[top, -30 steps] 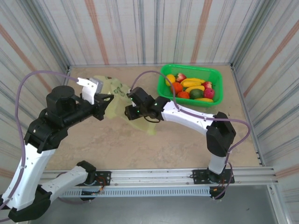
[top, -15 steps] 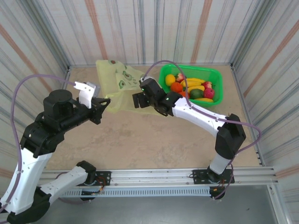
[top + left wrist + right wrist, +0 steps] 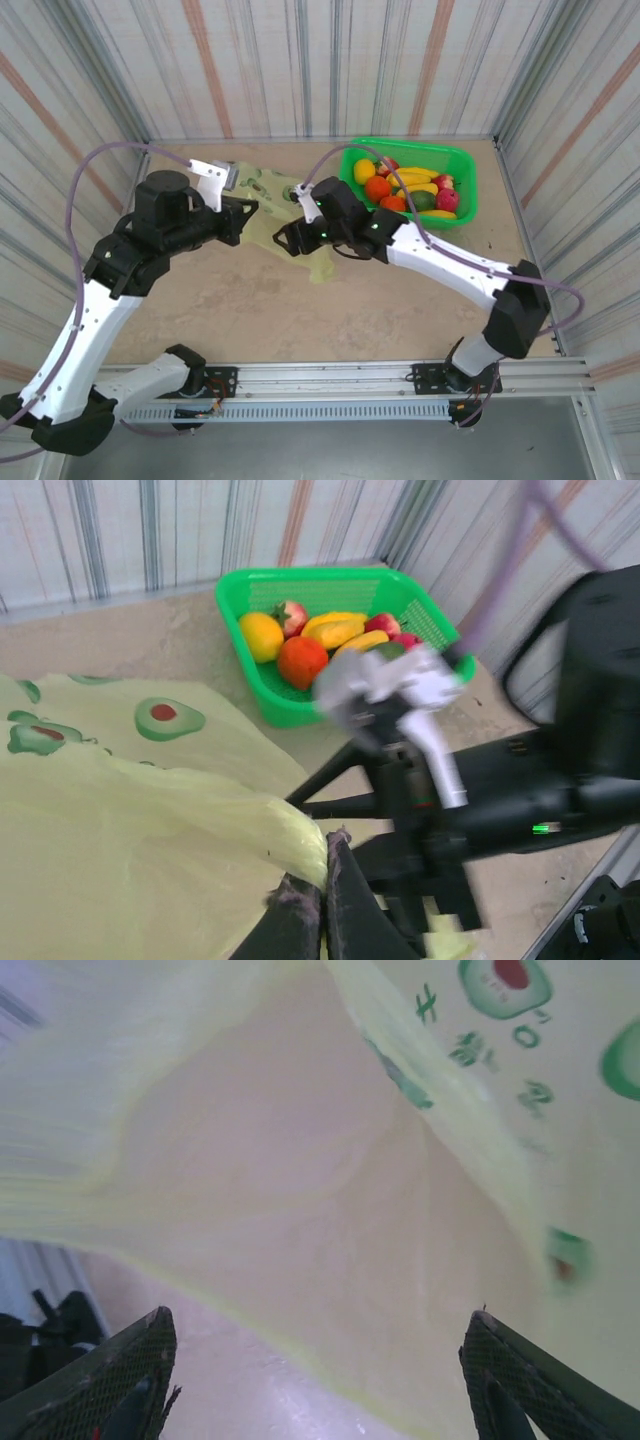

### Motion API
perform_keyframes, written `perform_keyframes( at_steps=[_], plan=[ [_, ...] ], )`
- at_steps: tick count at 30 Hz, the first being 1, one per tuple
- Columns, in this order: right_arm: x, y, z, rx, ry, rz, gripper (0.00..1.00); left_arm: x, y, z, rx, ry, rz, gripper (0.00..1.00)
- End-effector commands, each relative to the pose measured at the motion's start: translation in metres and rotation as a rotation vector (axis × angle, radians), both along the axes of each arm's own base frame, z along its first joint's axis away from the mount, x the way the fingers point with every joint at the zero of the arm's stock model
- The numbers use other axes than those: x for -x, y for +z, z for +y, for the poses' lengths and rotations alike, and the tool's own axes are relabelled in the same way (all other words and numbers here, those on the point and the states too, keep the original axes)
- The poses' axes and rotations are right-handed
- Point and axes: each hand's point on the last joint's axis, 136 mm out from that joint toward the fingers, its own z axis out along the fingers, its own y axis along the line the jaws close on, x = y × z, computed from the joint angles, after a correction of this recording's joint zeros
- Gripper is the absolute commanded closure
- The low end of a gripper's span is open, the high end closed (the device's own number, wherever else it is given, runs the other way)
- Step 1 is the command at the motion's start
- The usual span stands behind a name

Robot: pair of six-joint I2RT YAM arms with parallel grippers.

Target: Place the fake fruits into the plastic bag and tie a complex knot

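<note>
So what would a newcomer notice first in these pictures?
The yellow-green plastic bag with avocado prints lies mid-table between the two arms, its edge pinched in the shut left jaws. At the back right, a bright green basket holds the colourful fake fruits.

Item 1: table (image 3: 400,300). Flat top, beige with a pale marbled pattern, matte. A metal rail (image 3: 330,378) runs along its near edge.

Item 2: basket (image 3: 462,160). 1 piece, bright green slotted plastic, rectangular, standing upright on the table in the far right corner. It holds the fake fruits (image 3: 410,190): orange, yellow, red and 1 dark green piece, heaped together.

Item 3: plastic bag (image 3: 262,190). 1 piece, thin translucent yellow-green film with avocado prints, left of the basket toward the far edge, just beside it. Its lower folds reach the table surface near the middle; how much of it rests there cannot be told.
</note>
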Motion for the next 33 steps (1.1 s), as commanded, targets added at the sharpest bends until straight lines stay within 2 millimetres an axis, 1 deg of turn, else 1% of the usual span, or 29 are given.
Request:
perform_keyframes(
  at_steps=[1,2,4,5,6,7,9,10,11,12,14,16,18,20,22,24,26,29,31,33],
  plan=[
    [0.007,0.034,-0.015,-0.129,0.000,0.011,0.24,0.000,0.002,0.004,0.030,0.025,0.006,1.00],
    [0.009,0.041,-0.022,-0.159,0.003,0.007,0.25,0.001,0.002,0.005,0.031,0.026,0.005,1.00],
    [0.007,0.059,-0.041,-0.230,-0.016,-0.001,0.27,0.002,0.003,0.006,0.029,0.031,0.004,1.00],
    [0.000,0.066,-0.054,-0.262,-0.045,0.005,0.27,0.002,0.004,0.007,0.030,0.033,0.003,1.00],
    [-0.010,0.069,-0.067,-0.269,-0.097,0.005,0.27,0.003,0.005,0.007,0.032,0.033,0.001,1.00],
    [-0.026,0.067,-0.087,-0.243,-0.188,0.003,0.26,0.003,0.006,0.007,0.034,0.032,0.000,1.00],
    [-0.058,0.050,-0.129,-0.144,-0.374,0.011,0.26,0.004,0.008,0.008,0.038,0.033,-0.002,1.00],
    [-0.074,0.037,-0.153,-0.086,-0.466,0.035,0.26,0.005,0.011,0.008,0.043,0.033,-0.006,1.00],
    [-0.087,0.026,-0.172,-0.033,-0.536,0.053,0.26,0.006,0.012,0.008,0.047,0.033,-0.010,1.00],
    [-0.101,0.013,-0.196,0.029,-0.622,0.074,0.26,0.007,0.015,0.009,0.053,0.031,-0.017,1.00],
    [-0.123,-0.010,-0.233,0.143,-0.743,0.105,0.24,0.008,0.020,0.008,0.063,0.028,-0.024,1.00],
    [-0.143,-0.029,-0.263,0.257,-0.829,0.109,0.19,0.009,0.026,0.008,0.072,0.023,-0.035,1.00],
    [-0.160,-0.046,-0.284,0.337,-0.878,0.132,0.14,0.010,0.031,0.008,0.076,0.021,-0.047,1.00],
    [-0.174,-0.065,-0.300,0.396,-0.900,0.181,0.09,0.011,0.036,0.009,0.076,0.017,-0.057,1.00],
    [-0.186,-0.084,-0.314,0.456,-0.929,0.214,0.01,0.011,0.041,0.010,0.072,0.019,-0.069,1.00],
    [-0.196,-0.098,-0.326,0.509,-0.945,0.235,0.01,0.012,0.047,0.010,0.070,0.018,-0.080,1.00],
    [-0.203,-0.116,-0.327,0.516,-0.924,0.288,0.01,0.012,0.052,0.010,0.068,0.013,-0.092,1.00],
    [-0.205,-0.141,-0.327,0.534,-0.902,0.355,0.01,0.012,0.057,0.011,0.059,0.009,-0.103,1.00],
    [-0.206,-0.154,-0.326,0.539,-0.891,0.389,0.01,0.011,0.058,0.011,0.053,0.010,-0.106,1.00],
    [-0.204,-0.162,-0.327,0.553,-0.885,0.412,0.01,0.010,0.058,0.010,0.050,0.007,-0.102,1.00]
  ],
)
